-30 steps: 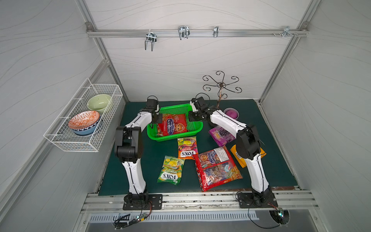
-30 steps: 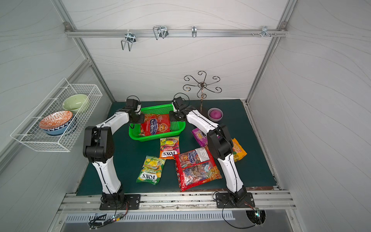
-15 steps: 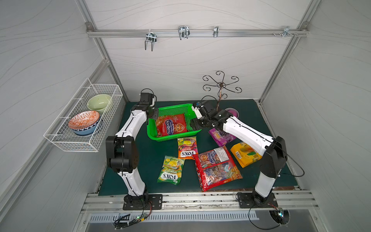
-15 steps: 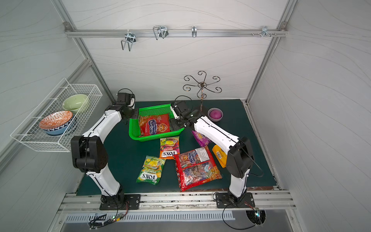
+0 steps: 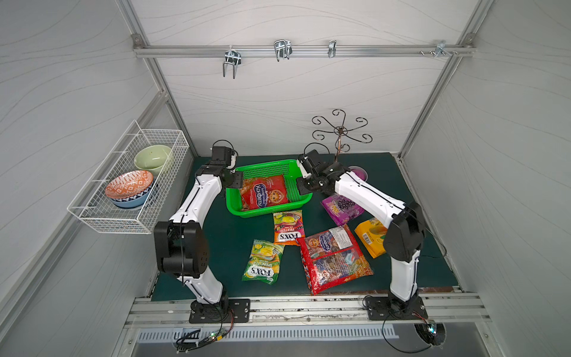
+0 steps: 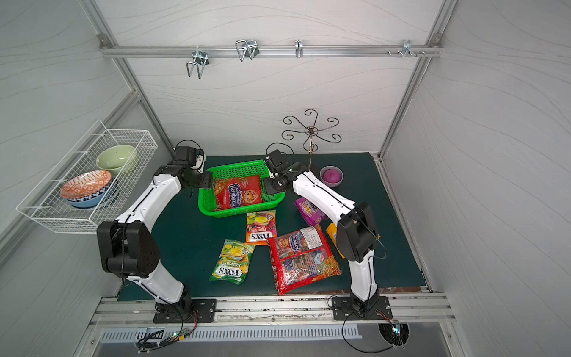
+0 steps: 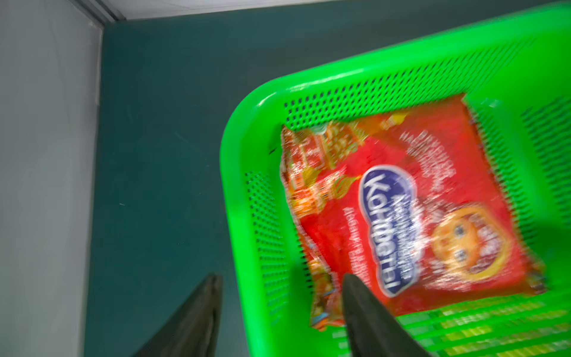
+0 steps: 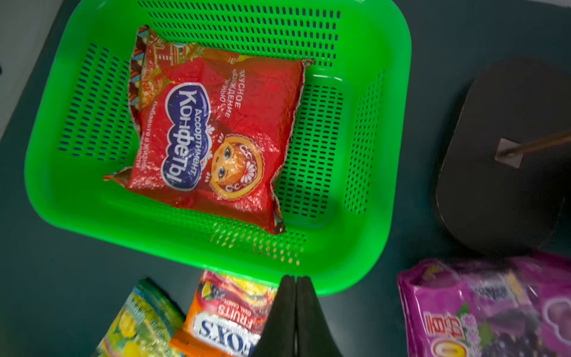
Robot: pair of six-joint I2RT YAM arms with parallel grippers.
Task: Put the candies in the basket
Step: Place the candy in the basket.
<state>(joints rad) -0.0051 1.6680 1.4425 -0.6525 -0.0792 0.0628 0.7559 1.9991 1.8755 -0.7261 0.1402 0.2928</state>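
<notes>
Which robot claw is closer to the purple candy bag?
Right. The right gripper, shut, is at the end of the green basket nearest the purple candy bag. The left gripper, open, is at the opposite end, with the basket lying between.

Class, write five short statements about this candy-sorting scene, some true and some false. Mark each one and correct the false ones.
1. One red candy bag lies inside the green basket. True.
2. The right gripper is open. False: its jaws are pressed together, with nothing between them.
3. The left gripper is gripping the red candy bag. False: its jaws stand apart and hold nothing.
4. The orange FOX'S bag lies on the mat, outside the green basket. True.
5. The purple bag is in the white wire basket. False: it lies on the mat beside the right arm, and the wire basket holds bowls.
</notes>
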